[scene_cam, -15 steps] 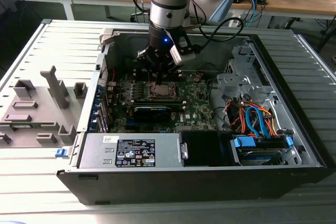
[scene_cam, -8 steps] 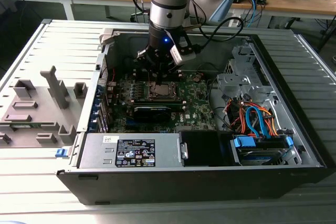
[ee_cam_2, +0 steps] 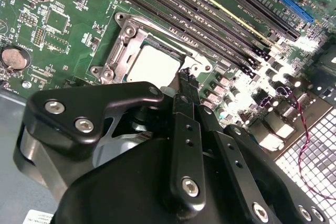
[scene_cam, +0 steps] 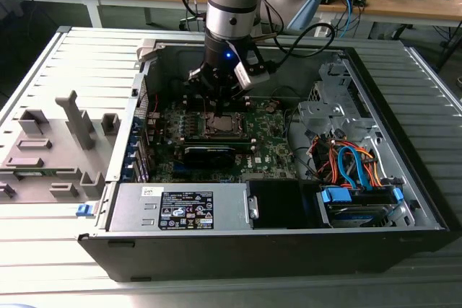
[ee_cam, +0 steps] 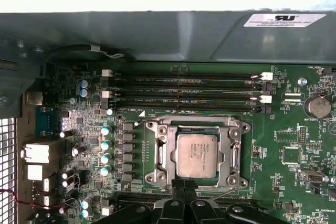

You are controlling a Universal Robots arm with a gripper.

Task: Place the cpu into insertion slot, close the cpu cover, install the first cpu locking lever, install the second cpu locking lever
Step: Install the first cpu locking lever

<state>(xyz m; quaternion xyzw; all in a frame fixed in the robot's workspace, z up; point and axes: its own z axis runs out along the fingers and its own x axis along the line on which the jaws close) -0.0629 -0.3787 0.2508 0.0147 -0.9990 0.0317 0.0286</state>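
Note:
The cpu point(ee_cam: 193, 154) lies flat in the insertion slot point(ee_cam: 153, 153) on the green motherboard, its silver top showing. The cpu cover point(ee_cam: 226, 150) lies down around it as a metal frame, with the chip seen through its window. In the second wrist view the cpu point(ee_cam_2: 153, 66) sits just beyond my gripper point(ee_cam_2: 185, 77). The two black fingers are shut together with nothing between them, and their tip is at the socket's edge. In the first wrist view my gripper point(ee_cam: 184, 184) meets the frame's near side. In the exterior view my gripper point(scene_cam: 216, 108) hangs over the socket point(scene_cam: 220, 125).
Long black memory slots point(ee_cam: 184, 90) run beside the socket, and capacitors point(ee_cam: 105, 144) stand on its other side. The case wall point(ee_cam: 157, 30) rises behind. A power supply point(scene_cam: 184, 207), a black card point(scene_cam: 209, 153) and a drive with blue cables point(scene_cam: 357, 200) fill the case.

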